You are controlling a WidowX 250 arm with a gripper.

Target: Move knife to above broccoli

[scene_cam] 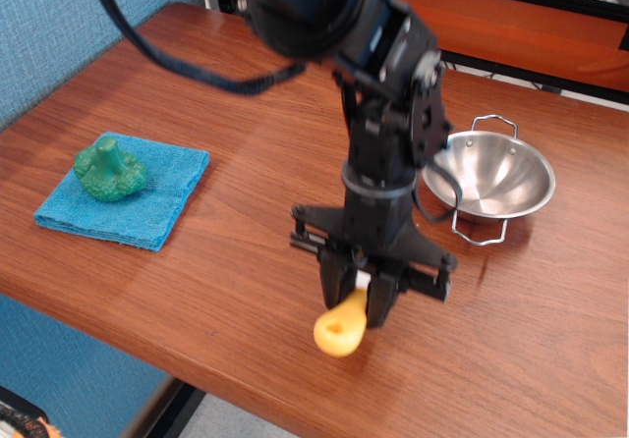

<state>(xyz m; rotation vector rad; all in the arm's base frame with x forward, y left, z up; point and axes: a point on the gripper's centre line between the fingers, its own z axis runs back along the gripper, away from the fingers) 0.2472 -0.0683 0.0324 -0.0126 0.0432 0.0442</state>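
Observation:
The knife [341, 327] shows only its chunky yellow-orange handle with a hole at the end; its blade is hidden between the fingers. My black gripper [358, 299] is shut on the knife and holds it just above the table near the front edge. The broccoli [110, 170], dark green and bumpy, sits on a folded blue cloth [128, 191] at the left of the table, well to the left of the gripper.
A steel bowl with wire handles [490, 177] stands on the table just right of the arm. The wooden table's front edge [197, 369] runs close below the gripper. A blue wall panel is at the left.

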